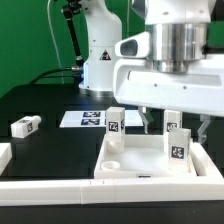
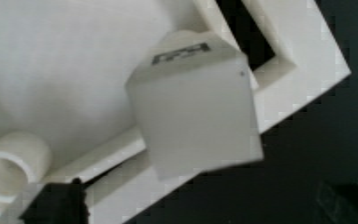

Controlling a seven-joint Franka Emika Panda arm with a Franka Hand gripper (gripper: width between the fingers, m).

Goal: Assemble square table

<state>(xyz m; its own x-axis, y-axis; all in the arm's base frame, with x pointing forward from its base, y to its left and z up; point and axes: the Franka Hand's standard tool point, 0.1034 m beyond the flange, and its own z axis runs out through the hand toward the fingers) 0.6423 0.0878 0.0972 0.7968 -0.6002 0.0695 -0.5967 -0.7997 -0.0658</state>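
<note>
Square tabletop (image 1: 150,160), two legs upright inside, third leg (image 1: 25,126) well apart

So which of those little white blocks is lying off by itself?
The leg on the black table, toward the exterior view's left. The other legs stand at the tabletop.

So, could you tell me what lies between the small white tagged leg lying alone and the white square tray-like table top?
In the exterior view, only bare black table separates the small white leg from the white square top.

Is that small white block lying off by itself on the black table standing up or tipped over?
Tipped over: the lone leg lies on its long side on the table.
</note>
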